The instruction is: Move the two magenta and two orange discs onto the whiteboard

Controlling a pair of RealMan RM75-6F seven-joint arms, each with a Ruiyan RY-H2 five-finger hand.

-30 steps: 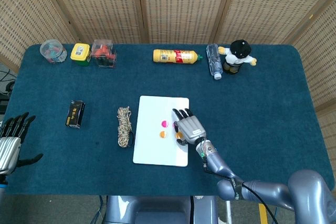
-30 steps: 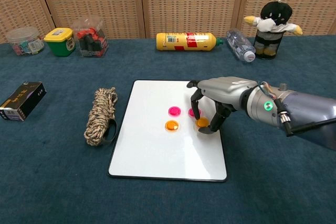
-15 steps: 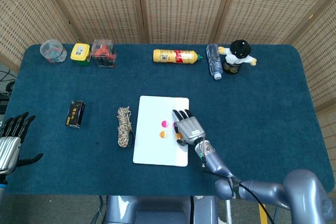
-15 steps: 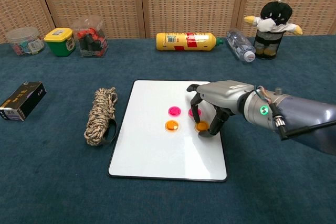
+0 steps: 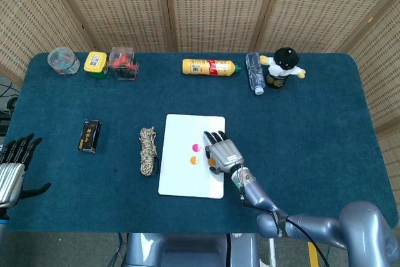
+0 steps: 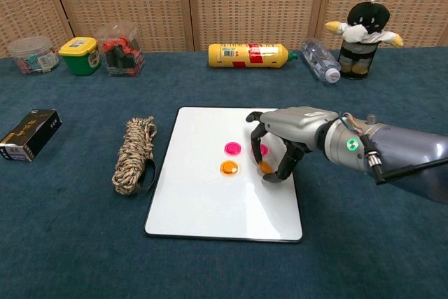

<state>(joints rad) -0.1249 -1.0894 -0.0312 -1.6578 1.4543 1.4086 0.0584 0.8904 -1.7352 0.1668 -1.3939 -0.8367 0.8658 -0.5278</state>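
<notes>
We see the right hand (image 6: 280, 146) arched palm-down over the whiteboard (image 6: 210, 194) near its right edge, fingertips (image 6: 269, 177) pinching an orange disc (image 6: 265, 167), tilted between finger and thumb. The other three discs lie on the whiteboard; its lower half is bare. The left hand (image 5: 12, 167) rests released, far left of the whiteboard.

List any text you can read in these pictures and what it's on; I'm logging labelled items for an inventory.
No text is legible.
Yellow bottle: red label band with print, too small and blurred to read.
Black box: yellowish markings on its side, unreadable.
Clear water bottle: no readable label.
Whiteboard: blank, no writing.
Yellow-lidded tub: no lettering visible.
</notes>
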